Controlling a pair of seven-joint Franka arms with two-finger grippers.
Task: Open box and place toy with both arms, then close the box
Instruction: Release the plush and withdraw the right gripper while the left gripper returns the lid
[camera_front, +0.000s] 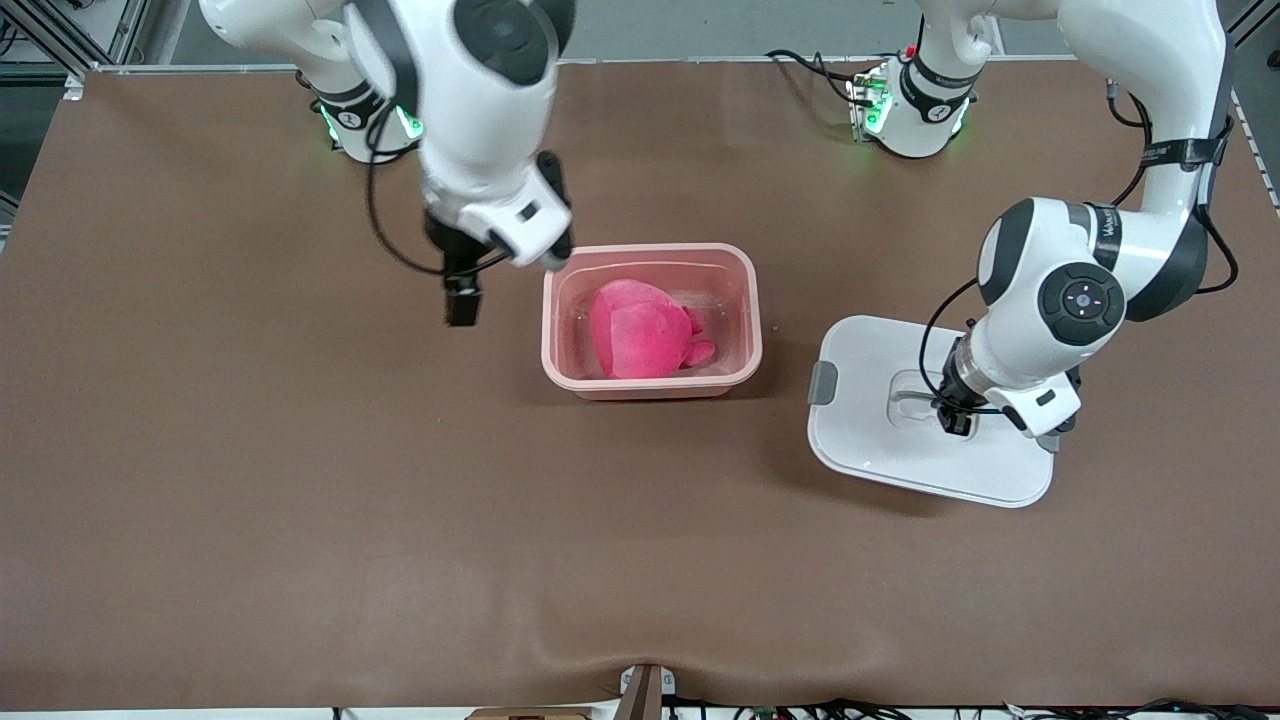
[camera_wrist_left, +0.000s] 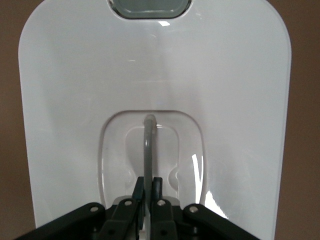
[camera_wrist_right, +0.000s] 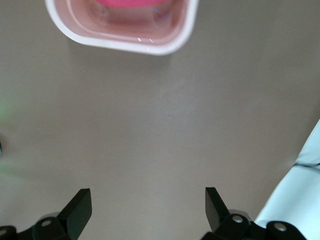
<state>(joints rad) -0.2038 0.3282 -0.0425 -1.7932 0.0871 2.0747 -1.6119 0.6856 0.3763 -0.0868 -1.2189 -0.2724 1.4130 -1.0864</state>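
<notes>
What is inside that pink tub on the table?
The box stands open, holding the toy, a bright pink plush lying on its floor. Whatever lies beneath the toy is covered.

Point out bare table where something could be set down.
Bare: the brown table strip nearer the camera than the translucent pink plastic tub and white lid, plus the right arm's end. Crowded: the gap between tub and lid.

No legible text, labels or numbers anywhere
</notes>
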